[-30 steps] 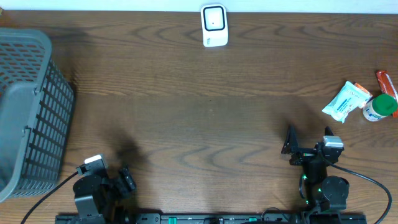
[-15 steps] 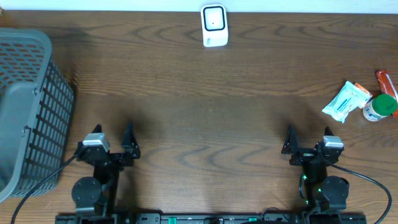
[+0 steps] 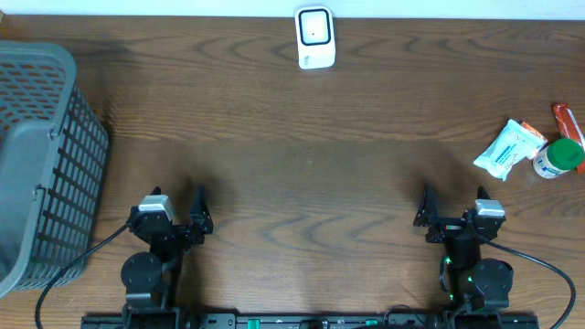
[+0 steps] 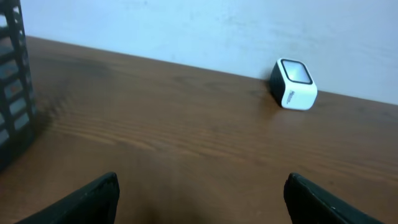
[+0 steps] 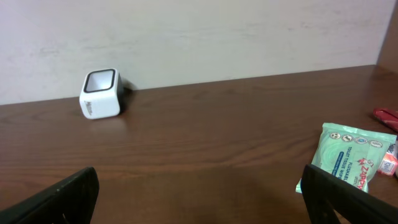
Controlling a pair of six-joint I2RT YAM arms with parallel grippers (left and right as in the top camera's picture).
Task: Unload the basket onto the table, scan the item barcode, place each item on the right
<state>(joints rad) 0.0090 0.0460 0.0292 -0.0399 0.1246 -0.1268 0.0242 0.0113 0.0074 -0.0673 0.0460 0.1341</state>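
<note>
The white barcode scanner (image 3: 315,37) with a dark window stands at the table's far edge, centre; it also shows in the left wrist view (image 4: 293,91) and the right wrist view (image 5: 100,94). Four items lie at the right edge: a green-white wipes packet (image 3: 509,149) (image 5: 347,157), a small orange-white pack behind it, a small bottle with a green cap (image 3: 558,158), and an orange-red stick (image 3: 567,119). My left gripper (image 3: 175,203) (image 4: 201,182) is open over bare wood near the front left. My right gripper (image 3: 454,203) (image 5: 199,175) is open near the front right, nothing between its fingers, the packet ahead to its right.
A grey slatted basket (image 3: 41,155) fills the left side of the table; its dark wall shows at the left edge of the left wrist view (image 4: 11,93). A pale wall runs behind the table's far edge.
The left arm has swung up from its folded pose and shifted forward, its open fingers now facing the table's far edge. The right arm and the items have not moved.
</note>
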